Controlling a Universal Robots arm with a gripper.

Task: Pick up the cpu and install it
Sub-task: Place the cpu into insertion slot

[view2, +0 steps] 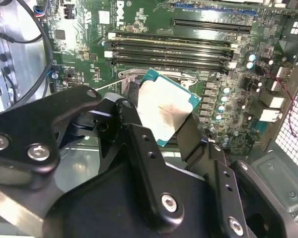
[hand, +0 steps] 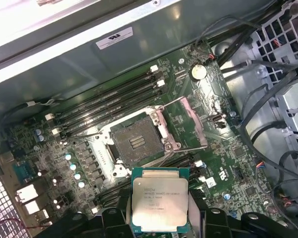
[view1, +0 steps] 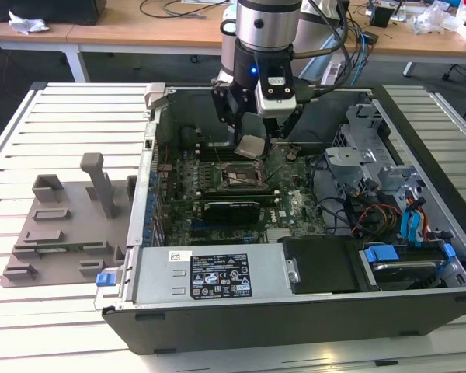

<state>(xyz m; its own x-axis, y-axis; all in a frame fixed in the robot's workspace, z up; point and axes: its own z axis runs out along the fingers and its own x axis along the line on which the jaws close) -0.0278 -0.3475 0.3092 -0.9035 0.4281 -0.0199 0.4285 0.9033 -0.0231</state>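
Observation:
My gripper [view1: 252,146] is shut on the cpu [view1: 251,145], a flat square chip with a silvery top, and holds it above the motherboard inside the open computer case [view1: 217,272]. In both wrist views the cpu [view2: 166,110] [hand: 160,199] sits between the black fingers [view2: 126,124], its green edge showing. The black-framed socket [hand: 134,144] lies open and empty on the board, its metal frame [hand: 191,116] swung up beside it. In the exterior view the socket [view1: 239,177] is just below the held chip.
Memory slots [hand: 109,94] run alongside the socket. A black card [view1: 233,203] crosses the board, and drive cages with cables [view1: 388,194] fill the case on the exterior view's right. A grey plastic tray with upright posts [view1: 70,217] lies outside the case on the slatted white table [view1: 31,311].

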